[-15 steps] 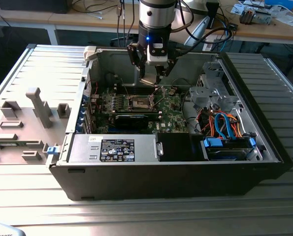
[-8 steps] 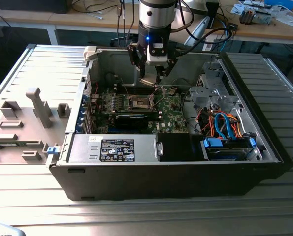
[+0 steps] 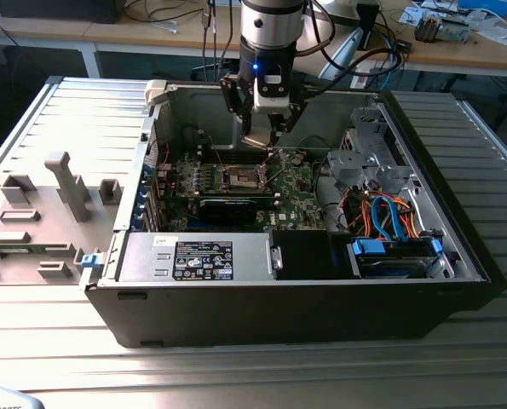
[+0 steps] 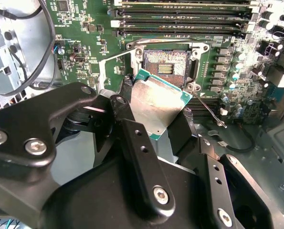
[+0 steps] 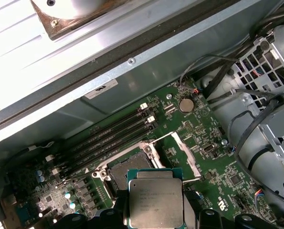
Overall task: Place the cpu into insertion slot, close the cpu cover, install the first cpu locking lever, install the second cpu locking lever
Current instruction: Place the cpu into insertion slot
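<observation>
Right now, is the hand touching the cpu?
Touching. The second wrist view shows the hand gripping the cpu, its black fingers pressed against opposite edges.

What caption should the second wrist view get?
The tool holds the cpu near the open insertion slot.

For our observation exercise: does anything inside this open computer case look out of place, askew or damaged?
Nothing looks damaged. The cpu is outside the insertion slot, held in the gripper near it, and the cpu cover stands open; that suits installation, not a fault.
</observation>
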{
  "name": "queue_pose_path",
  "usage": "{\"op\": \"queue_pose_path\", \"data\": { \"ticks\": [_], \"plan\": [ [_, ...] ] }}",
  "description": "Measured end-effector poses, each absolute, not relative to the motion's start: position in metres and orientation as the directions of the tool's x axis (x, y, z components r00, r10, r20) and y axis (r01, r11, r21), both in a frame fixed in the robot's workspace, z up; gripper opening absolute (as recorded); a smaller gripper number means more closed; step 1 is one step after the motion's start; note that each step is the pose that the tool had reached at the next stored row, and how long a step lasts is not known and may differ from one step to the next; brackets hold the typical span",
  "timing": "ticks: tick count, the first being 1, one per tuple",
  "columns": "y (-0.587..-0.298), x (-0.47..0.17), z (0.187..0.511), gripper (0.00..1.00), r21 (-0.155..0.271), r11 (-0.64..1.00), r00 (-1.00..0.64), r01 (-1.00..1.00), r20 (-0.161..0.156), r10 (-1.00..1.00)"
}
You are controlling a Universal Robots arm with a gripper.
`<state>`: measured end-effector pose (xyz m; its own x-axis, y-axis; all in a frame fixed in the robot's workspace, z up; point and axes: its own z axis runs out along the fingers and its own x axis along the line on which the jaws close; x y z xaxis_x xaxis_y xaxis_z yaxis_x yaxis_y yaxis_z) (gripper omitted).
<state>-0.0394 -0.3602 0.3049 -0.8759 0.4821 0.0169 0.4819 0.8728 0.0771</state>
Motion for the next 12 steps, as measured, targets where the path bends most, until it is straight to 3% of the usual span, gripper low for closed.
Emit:
{"op": "queue_pose_path", "data": {
  "ticks": [12],
  "plan": [
    [-0.3602, -0.0394, 0.3049, 0.55, 0.077, 0.866, -0.869, 0.494, 0.017, 0.494]
  ]
}}
